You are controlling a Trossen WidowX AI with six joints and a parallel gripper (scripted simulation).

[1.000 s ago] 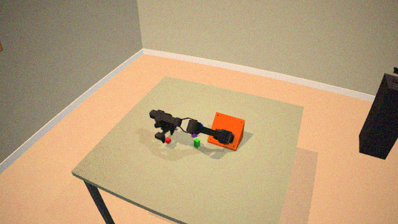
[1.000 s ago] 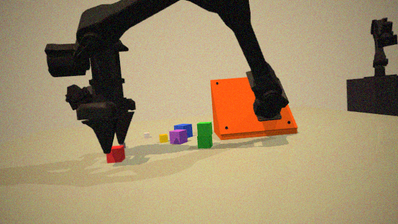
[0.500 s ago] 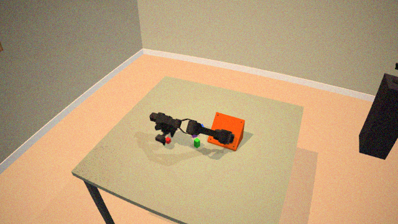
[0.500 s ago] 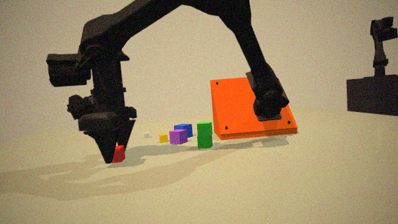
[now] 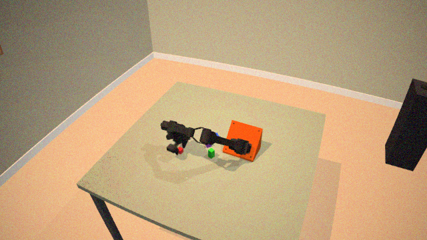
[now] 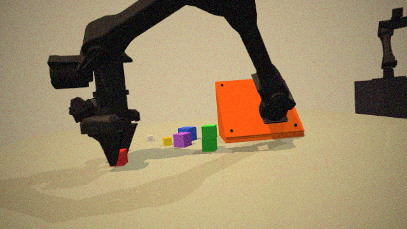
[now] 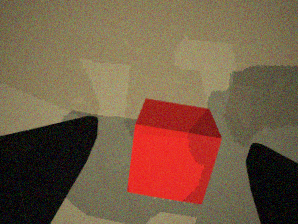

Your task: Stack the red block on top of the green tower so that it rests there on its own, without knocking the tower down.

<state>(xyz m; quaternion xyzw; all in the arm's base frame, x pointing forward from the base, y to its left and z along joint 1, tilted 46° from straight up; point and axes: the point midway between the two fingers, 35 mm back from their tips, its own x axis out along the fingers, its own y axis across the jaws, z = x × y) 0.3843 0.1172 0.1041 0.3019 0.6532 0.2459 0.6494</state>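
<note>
The red block [image 5: 180, 150] [image 6: 122, 158] [image 7: 172, 160] sits on the table, slightly turned in the wrist view. My gripper [image 6: 119, 157] [image 7: 173, 139] is open and low down, with one finger on each side of the block. The wrist view shows a gap between the block and each finger, wider on the left. In the exterior view the near finger hides part of the block. The green tower [image 5: 211, 153] [image 6: 209, 138], two blocks high, stands upright to the right of the gripper.
A purple block [image 6: 182, 140], a blue block [image 6: 187, 131], a yellow cube [image 6: 167, 141] and a small white cube [image 6: 150, 138] lie behind, left of the tower. The orange wedge [image 5: 245, 133] [image 6: 238, 108] under my arm's base stands right of the tower.
</note>
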